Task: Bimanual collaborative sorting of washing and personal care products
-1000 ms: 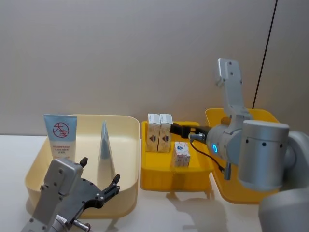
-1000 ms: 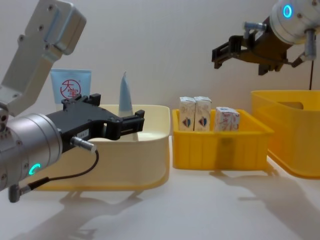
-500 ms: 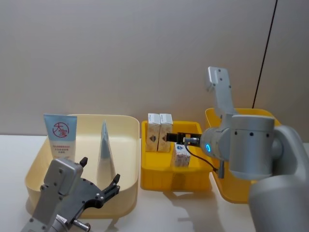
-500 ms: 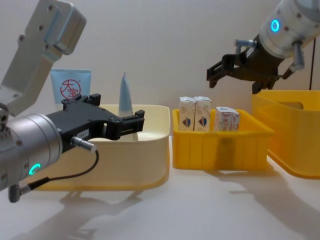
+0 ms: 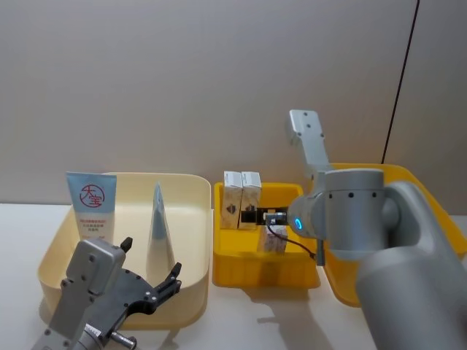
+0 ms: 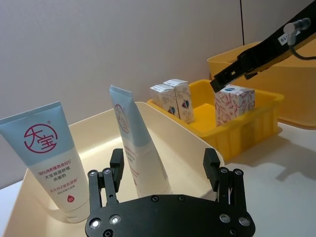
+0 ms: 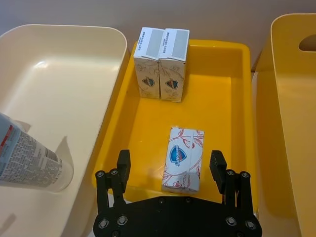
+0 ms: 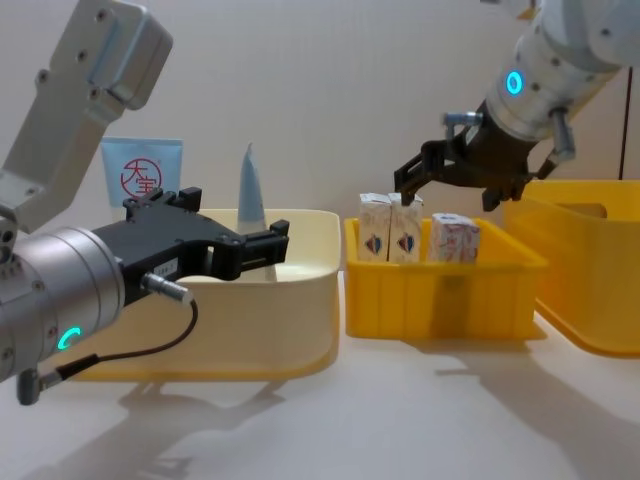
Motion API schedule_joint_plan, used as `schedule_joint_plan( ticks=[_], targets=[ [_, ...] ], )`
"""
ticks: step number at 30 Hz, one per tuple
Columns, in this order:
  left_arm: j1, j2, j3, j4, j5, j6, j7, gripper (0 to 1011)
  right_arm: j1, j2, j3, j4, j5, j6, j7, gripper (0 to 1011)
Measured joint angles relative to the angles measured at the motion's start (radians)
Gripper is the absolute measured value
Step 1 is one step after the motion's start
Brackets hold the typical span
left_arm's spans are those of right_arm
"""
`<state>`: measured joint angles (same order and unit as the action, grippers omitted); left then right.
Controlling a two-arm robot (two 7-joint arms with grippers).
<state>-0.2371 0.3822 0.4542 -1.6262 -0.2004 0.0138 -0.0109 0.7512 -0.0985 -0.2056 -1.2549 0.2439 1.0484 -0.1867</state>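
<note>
Right gripper (image 7: 170,155): hovers over the small yellow plastic bin (image 7: 217,89), directly above the white carton with red print (image 7: 182,158).
Right fingers: spread wide with nothing between them; seen from the wrist, one black finger (image 7: 123,165) lies on each side of the carton with a gap on both sides. In the left wrist view a fingertip hangs just above the carton's top.
White carton: lies on its side toward the front of the small yellow bin, apart from the other cartons.
Cream cartons: two small upright cream cartons with blue-red emblems (image 7: 150,71) (image 7: 173,71) stand side by side and touching, at the back left of the same bin.
Left gripper (image 6: 163,158): hangs low at the near edge of the wide cream plastic bin (image 5: 193,240), facing the tubes.
Left fingers: wide apart and empty.
Tubes: two pale-blue-and-white squeeze tubes stand upright in the cream bin. One (image 5: 91,205) shows its red round logo face-on near the back left corner. The other (image 5: 157,230) stands edge-on nearer the bin's middle.
Large yellow bin (image 8: 580,260): sits to the right of the small yellow bin, just beside it.
Table (image 8: 400,420): a white surface that carries all three bins.
</note>
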Motion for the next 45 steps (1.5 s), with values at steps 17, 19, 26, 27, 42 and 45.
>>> schedule_joint_plan(
  ticks=[17,19,26,27,42,45],
  targets=[
    [0.0,0.0,0.0,0.0,0.0,0.0,0.0,1003,0.047,0.007,-0.035,0.107,-0.04,-0.016,0.007,1001],
    [0.0,0.0,0.0,0.0,0.0,0.0,0.0,1003,0.047,0.006,-0.035,0.113,-0.043,-0.017,0.006,1001],
    [0.0,0.0,0.0,0.0,0.0,0.0,0.0,1003,0.048,0.004,-0.033,0.127,-0.049,-0.021,0.002,1001],
    [0.0,0.0,0.0,0.0,0.0,0.0,0.0,1003,0.048,0.004,-0.033,0.128,-0.05,-0.022,0.002,1001],
    [0.0,0.0,0.0,0.0,0.0,0.0,0.0,1003,0.05,0.001,-0.031,0.14,-0.056,-0.024,0.0,697],
    [0.0,0.0,0.0,0.0,0.0,0.0,0.0,1002,0.05,0.001,-0.03,0.142,-0.056,-0.025,-0.001,572]
  ],
)
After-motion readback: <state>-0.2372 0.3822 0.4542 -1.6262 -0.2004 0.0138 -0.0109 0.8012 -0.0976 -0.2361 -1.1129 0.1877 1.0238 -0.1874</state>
